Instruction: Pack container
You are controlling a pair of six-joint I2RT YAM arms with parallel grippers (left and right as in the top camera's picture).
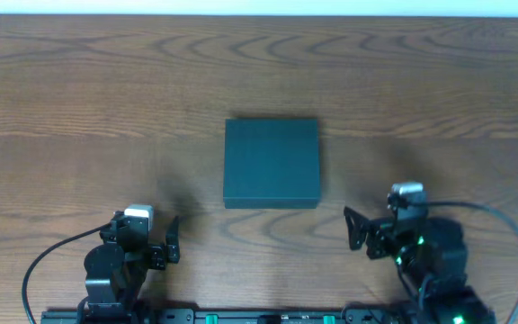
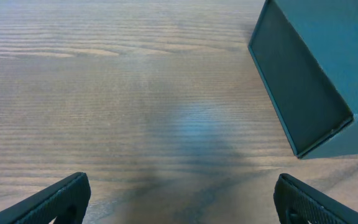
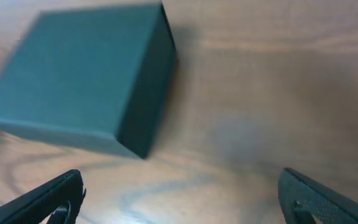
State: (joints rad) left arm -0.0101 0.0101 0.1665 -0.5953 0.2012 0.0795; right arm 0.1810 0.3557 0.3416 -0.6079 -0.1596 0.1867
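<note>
container (image 1: 272, 164) sits at the middle of the wooden surface (image 1: 79, 90). it is a dark teal box with its lid lying flat and closed, so what it holds cannot be seen. the left gripper (image 1: 173, 239) hangs near the front edge, to the left of the box, with its jaws spread wide and grasping nothing. the right gripper (image 1: 356, 230) sits on the opposite side, also released and empty. neither touches the container. the left wrist view catches a corner of the box at upper right.
</note>
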